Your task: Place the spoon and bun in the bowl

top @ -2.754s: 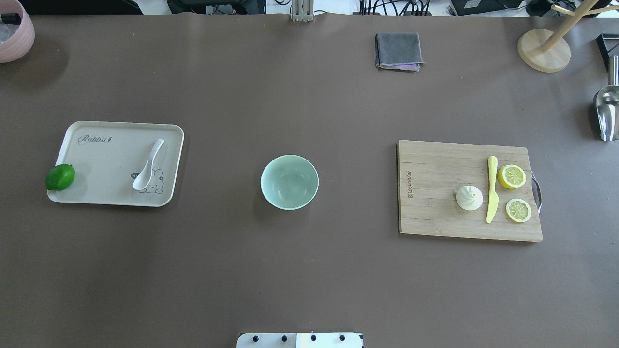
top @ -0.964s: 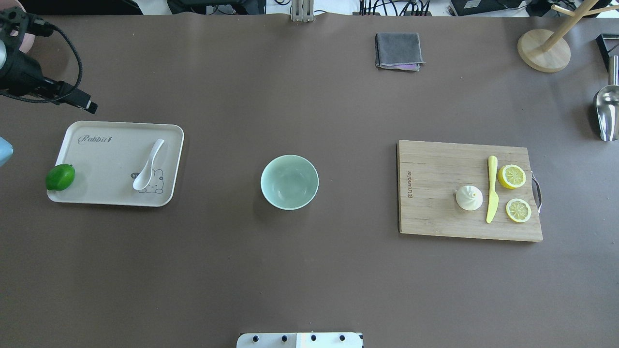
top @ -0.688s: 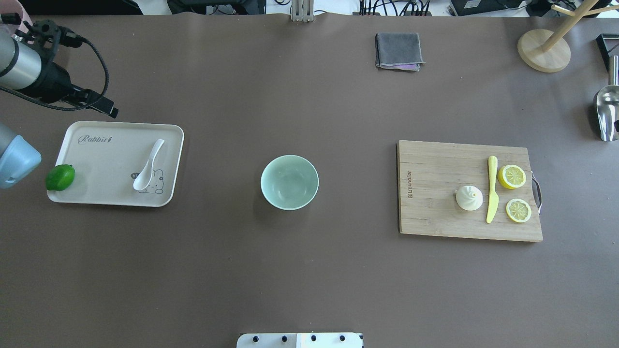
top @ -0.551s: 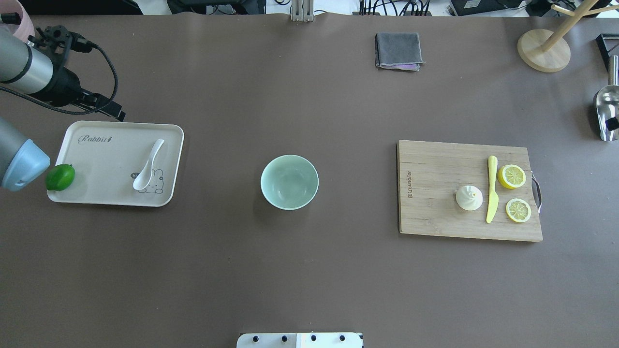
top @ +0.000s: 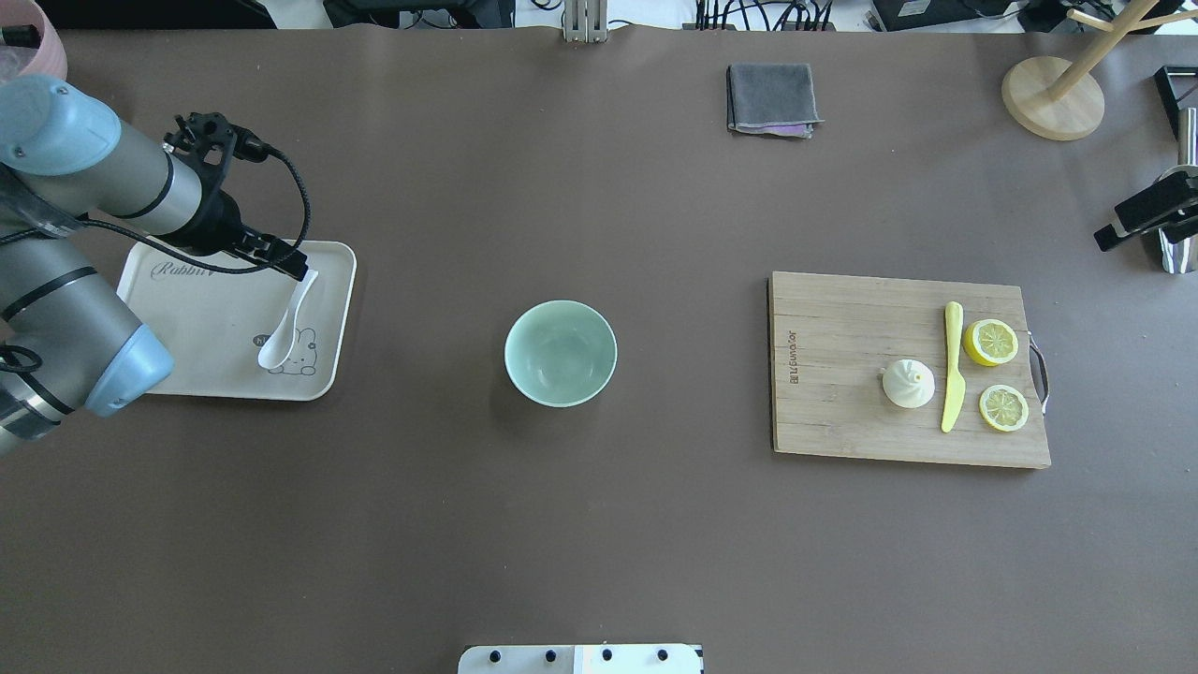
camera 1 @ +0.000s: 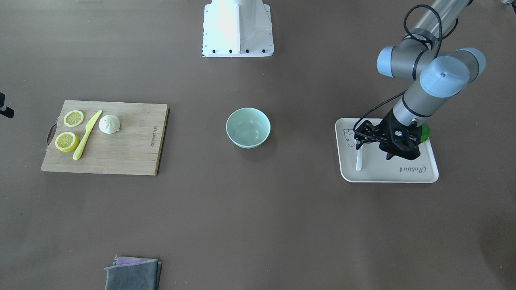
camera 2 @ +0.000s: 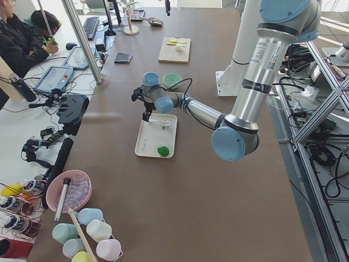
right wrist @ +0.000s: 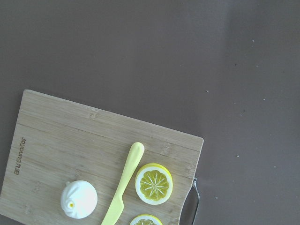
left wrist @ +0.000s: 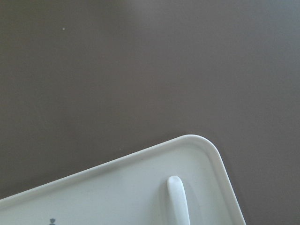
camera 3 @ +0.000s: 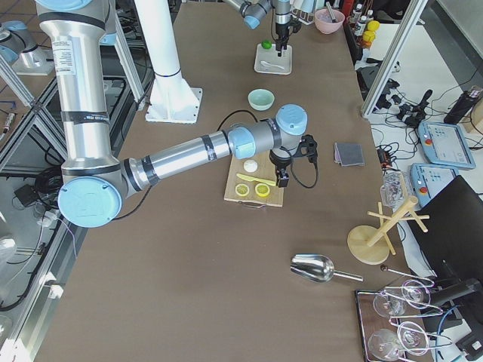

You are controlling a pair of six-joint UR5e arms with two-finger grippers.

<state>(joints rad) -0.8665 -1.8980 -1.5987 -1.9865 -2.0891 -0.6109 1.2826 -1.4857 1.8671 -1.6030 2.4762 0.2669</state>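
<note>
The white spoon (top: 281, 342) lies on a cream tray (top: 215, 318) at the left, handle pointing away from me; its handle tip shows in the left wrist view (left wrist: 178, 199). My left gripper (top: 292, 267) hangs above the handle end, empty, jaws apart in the front view (camera 1: 397, 152). The mint-green bowl (top: 560, 353) stands empty at the table's middle. The white bun (top: 908, 383) sits on a wooden cutting board (top: 842, 374) at the right and shows in the right wrist view (right wrist: 78, 199). My right gripper (top: 1142, 220) is at the right edge, beyond the board; it is open.
A yellow-green knife (top: 952, 370) and two lemon slices (top: 990, 342) lie beside the bun. A lime (camera 1: 424, 133) sits on the tray, behind my left arm. A grey cloth (top: 769, 98), a wooden stand (top: 1053, 94) and a metal scoop (top: 1175, 253) are at the back.
My left arm has swung in from the left edge over the tray and now covers the lime. My right gripper has come into view at the right edge. No object has moved.
</note>
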